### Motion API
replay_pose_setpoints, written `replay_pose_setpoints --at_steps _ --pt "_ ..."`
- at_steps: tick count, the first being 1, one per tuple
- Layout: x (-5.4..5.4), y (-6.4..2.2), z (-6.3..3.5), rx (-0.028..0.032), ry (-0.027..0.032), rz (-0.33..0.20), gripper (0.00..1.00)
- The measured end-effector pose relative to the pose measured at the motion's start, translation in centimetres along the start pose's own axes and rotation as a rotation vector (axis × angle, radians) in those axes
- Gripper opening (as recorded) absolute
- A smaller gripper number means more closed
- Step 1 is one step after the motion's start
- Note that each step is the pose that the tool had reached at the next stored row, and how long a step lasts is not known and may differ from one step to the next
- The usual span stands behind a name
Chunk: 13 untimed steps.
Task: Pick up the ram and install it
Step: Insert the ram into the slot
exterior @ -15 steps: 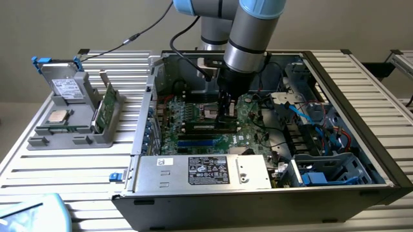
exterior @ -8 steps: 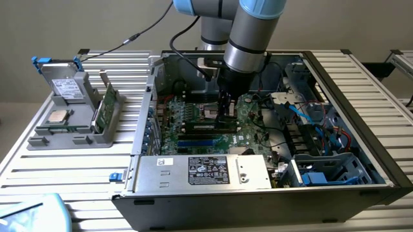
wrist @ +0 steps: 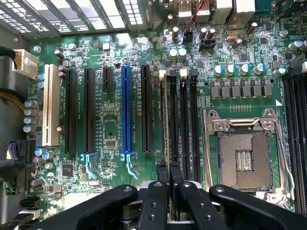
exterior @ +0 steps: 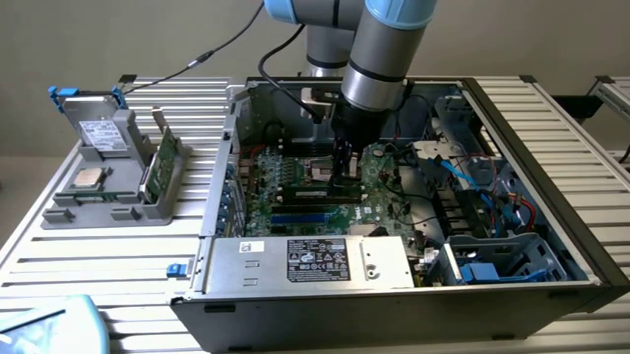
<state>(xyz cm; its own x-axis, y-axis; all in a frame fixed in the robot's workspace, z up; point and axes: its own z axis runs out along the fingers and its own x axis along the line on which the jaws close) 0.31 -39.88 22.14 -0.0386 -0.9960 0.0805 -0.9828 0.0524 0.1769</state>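
— How do we see our arm (exterior: 379, 59) standing?
— Upright, reaching straight down into the case (exterior: 394, 324), centre of the exterior view.
— And the gripper (exterior: 346, 177)?
— Fingers pinched on the ram (exterior: 313, 193), which lies along the slots (wrist: 185, 124), just below centre.

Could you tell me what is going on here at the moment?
A robot arm is reaching down into an open computer case. Its gripper is shut on the ram, which stands on edge at a memory slot on the motherboard, beside the empty processor socket. Whether the ram is fully seated cannot be told.
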Motion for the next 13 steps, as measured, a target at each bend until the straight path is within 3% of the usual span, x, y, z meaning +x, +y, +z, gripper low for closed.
replay_pose_setpoints --at_steps 5,13 --pt "0.00 0.01 0.00 -0.0017 0.0015 0.000 0.13" --pt "0.00 0.00 0.00 -0.0128 0.0175 -0.003 0.13"
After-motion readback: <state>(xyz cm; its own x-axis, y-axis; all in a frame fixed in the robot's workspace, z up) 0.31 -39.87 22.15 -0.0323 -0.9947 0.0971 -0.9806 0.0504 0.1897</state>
